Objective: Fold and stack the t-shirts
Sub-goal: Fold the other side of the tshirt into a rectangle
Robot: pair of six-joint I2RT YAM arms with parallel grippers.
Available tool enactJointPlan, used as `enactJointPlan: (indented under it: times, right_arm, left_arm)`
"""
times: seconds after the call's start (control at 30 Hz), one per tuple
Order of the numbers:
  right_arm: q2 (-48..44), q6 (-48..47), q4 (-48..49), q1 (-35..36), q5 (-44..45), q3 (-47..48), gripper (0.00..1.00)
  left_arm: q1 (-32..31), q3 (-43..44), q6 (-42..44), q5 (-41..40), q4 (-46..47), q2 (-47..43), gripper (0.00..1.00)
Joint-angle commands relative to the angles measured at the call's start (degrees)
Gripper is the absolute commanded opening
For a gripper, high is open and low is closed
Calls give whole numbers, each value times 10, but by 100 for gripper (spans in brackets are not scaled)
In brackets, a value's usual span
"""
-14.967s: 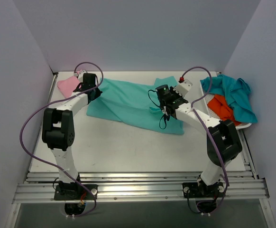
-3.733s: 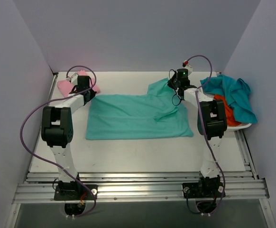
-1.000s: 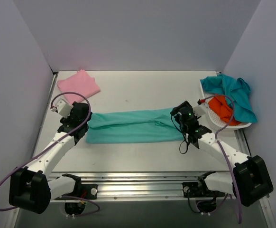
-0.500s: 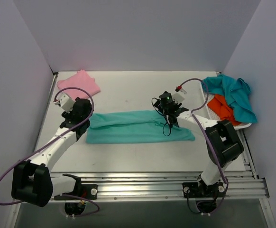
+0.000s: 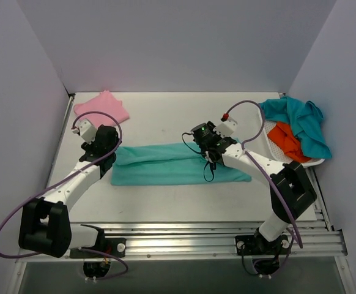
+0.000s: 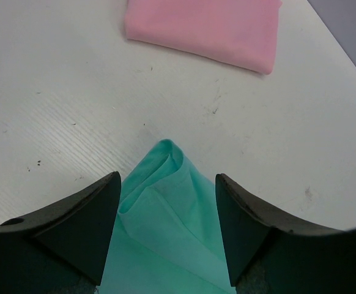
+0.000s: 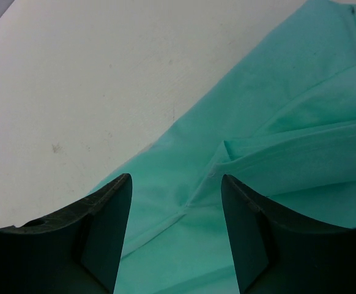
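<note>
A light sea-green t-shirt lies folded into a long strip across the middle of the table. My left gripper hovers open over its left end; in the left wrist view the strip's folded corner sits between the open fingers, apart from both. My right gripper is open above the strip's far edge, right of centre, with a sleeve fold just ahead of its fingertips. A pink t-shirt lies folded at the far left, seen also in the left wrist view.
A white basket at the right edge holds a darker teal t-shirt and an orange one, both crumpled. Grey walls close in the table on three sides. A rail runs along the near edge.
My right gripper has moved left and slightly toward the near edge. My left gripper has shifted toward the near edge. Both have opened.
</note>
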Motion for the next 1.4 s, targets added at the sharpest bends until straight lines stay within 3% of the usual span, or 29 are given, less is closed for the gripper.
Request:
enactJointPlan:
  times: [0.0,1.37]
  right_arm:
    - [-36,29,-59,4,79,2,56]
    - [53,18,1,-22,19,-29,53]
  left_arm:
    - [7,14,10,16,38,1,72]
    - [15,6,24,32,70,38,71]
